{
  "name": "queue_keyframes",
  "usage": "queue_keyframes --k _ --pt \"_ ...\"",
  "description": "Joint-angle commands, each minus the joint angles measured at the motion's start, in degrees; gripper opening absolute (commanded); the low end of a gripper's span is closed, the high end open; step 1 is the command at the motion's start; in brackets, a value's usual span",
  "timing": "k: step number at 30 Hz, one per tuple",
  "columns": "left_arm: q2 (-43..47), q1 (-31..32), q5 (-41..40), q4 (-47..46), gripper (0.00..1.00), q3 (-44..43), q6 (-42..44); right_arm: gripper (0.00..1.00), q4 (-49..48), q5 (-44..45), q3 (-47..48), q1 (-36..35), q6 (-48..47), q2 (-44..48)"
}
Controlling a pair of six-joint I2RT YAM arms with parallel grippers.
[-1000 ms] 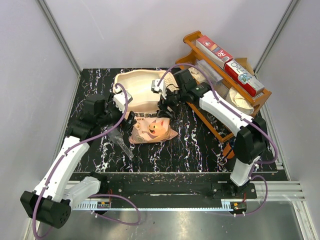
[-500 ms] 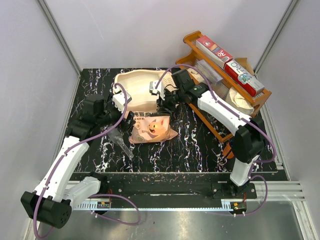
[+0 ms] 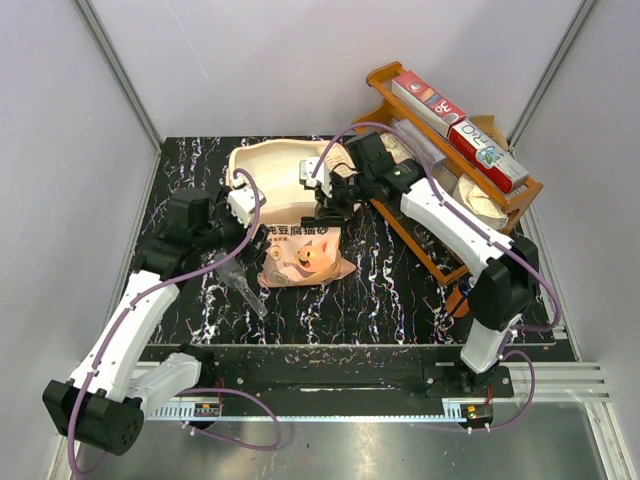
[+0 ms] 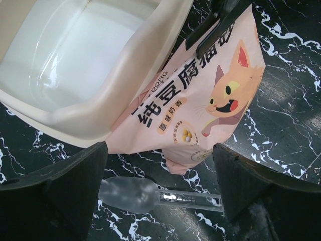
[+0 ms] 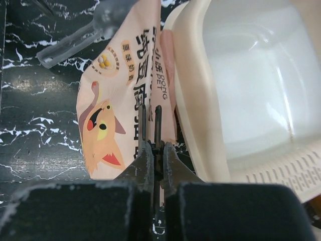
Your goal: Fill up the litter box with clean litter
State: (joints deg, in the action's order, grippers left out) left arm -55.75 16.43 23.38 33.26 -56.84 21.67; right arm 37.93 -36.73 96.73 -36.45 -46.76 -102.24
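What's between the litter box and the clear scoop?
The pink litter bag, its side against the litter box wall, the clear scoop just past its other edge; clearest in the left wrist view.

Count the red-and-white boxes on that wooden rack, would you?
2. Both lie end to end on top of the wooden rack: the far box, and the near box toward the right. Lower shelves are partly hidden, so more may exist.

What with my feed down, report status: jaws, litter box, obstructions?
Left jaws open, empty; right jaws shut on pink-orange printed bag. Cream-beige plastic litter box bare inside. Clear plastic scoop lies on table beside bag.
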Motion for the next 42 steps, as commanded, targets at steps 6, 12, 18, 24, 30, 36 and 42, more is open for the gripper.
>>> queue_keyframes --k 6,12,18,24,30,36,42 --pt "-2.0 -0.34 6.33 -9.51 0.9 -0.99 -2.75 0.0 2.15 9.82 -2.56 1.55 14.72 13.63" --pt "-3.05 -0.34 7.22 -14.62 0.91 -1.43 -9.88 0.0 4.34 13.01 -22.06 3.05 23.65 24.7" --pt "-5.51 -2.71 -9.03 -15.16 0.98 -0.73 -27.24 0.08 1.1 7.82 -37.02 4.36 25.74 27.18" --pt "-7.97 -5.26 -12.4 -11.11 0.99 1.38 -37.47 0.12 -5.14 -0.88 -43.02 6.21 32.95 23.58" --pt "-9.29 -9.83 -9.49 -12.51 0.99 5.15 -49.51 0.37 -6.47 -5.37 -42.33 9.2 33.76 16.2" --pt "-11.48 -13.79 -5.98 -14.0 0.98 5.86 -54.26 0.66 -3.66 -4.84 -34.44 9.38 30.86 10.92" --pt "-15.35 -14.84 6.05 -23.57 0.87 9.46 -60.51 0.8 2.58 -10.78 -16.97 11.74 32.51 8.99"
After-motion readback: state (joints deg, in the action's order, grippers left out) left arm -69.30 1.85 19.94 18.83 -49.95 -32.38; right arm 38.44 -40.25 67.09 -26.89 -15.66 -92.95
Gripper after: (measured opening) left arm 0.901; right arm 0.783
